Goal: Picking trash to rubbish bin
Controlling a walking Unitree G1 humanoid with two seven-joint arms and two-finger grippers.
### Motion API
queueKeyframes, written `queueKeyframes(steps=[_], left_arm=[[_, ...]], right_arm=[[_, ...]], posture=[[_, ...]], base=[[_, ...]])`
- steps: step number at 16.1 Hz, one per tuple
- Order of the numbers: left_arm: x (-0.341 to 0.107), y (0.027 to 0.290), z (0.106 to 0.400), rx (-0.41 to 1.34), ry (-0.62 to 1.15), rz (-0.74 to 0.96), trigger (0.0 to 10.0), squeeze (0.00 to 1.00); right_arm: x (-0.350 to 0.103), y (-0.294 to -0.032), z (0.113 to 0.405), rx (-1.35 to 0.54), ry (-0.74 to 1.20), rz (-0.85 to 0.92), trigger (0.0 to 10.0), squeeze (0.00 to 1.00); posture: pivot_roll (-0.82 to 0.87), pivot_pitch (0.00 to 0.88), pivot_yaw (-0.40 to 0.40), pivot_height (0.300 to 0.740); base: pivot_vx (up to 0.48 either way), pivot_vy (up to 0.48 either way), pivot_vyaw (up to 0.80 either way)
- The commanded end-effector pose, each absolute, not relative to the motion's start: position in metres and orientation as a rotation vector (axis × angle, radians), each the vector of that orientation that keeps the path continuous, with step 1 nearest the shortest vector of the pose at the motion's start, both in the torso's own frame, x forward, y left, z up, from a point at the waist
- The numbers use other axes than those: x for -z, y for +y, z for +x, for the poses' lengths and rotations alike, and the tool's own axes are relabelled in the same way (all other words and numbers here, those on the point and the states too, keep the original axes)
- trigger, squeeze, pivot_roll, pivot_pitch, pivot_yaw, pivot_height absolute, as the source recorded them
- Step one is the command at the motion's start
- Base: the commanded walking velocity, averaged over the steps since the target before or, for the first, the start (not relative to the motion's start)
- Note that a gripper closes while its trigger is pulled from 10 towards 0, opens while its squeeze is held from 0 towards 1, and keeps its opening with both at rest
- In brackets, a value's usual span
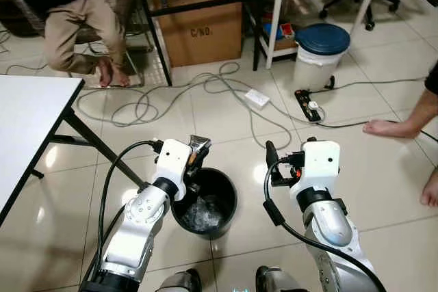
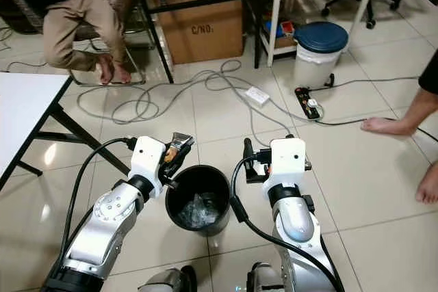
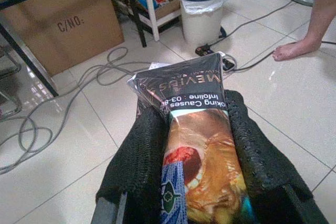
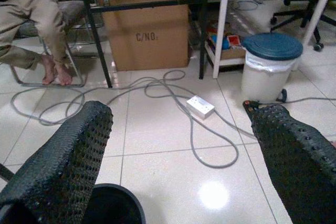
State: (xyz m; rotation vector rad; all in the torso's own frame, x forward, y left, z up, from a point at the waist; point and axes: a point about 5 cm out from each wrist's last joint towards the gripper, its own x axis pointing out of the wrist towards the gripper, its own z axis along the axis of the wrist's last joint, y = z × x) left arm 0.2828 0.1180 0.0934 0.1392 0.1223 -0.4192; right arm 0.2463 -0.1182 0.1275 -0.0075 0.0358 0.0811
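- Left gripper (image 1: 197,150) is right at the far rim of the black bin (image 1: 226,203), fingers pinched on a shiny cigarette packet (image 3: 197,150).
- The packet pokes out past the fingertips, seemingly over the rim rather than the middle.
- Best play, I'd say: nudge it over the opening, then release cleanly.
- Right gripper (image 2: 248,158) waits just beside the bin, fingers spread wide, holding nothing.
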Motion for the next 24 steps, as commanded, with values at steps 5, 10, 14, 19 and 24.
queueKeyframes(steps=[5, 10, 14, 19, 24], left_arm=[[-0.082, 0.123, 0.280, 0.422, 0.150, 0.188, 10.0, 0.00], [-0.069, 0.138, 0.282, 0.341, 0.183, 0.216, 10.0, 0.00], [-0.062, 0.145, 0.284, 0.304, 0.197, 0.244, 10.0, 0.00], [-0.048, 0.153, 0.281, 0.299, 0.216, 0.265, 10.0, 0.00], [-0.036, 0.173, 0.278, 0.268, 0.249, 0.314, 10.0, 0.00]], right_arm=[[-0.118, -0.108, 0.246, -0.102, 0.077, 0.002, 10.0, 0.00], [-0.102, -0.095, 0.247, -0.140, 0.211, 0.164, 10.0, 0.00], [-0.100, -0.079, 0.234, -0.272, 0.262, 0.269, 10.0, 0.00], [-0.100, -0.084, 0.214, -0.318, 0.321, 0.321, 10.0, 0.00], [-0.116, -0.087, 0.191, -0.388, 0.348, 0.463, 10.0, 0.00]], posture=[[-0.09, 0.232, 0.120, 0.740], [-0.08, 0.288, 0.124, 0.740], [-0.08, 0.305, 0.118, 0.740], [-0.10, 0.320, 0.111, 0.740], [-0.11, 0.333, 0.104, 0.740]], base=[[0.000, 0.000, 0.00], [0.000, 0.000, 0.00], [0.000, 0.000, 0.00], [0.000, 0.000, 0.00], [0.000, 0.000, 0.00]])
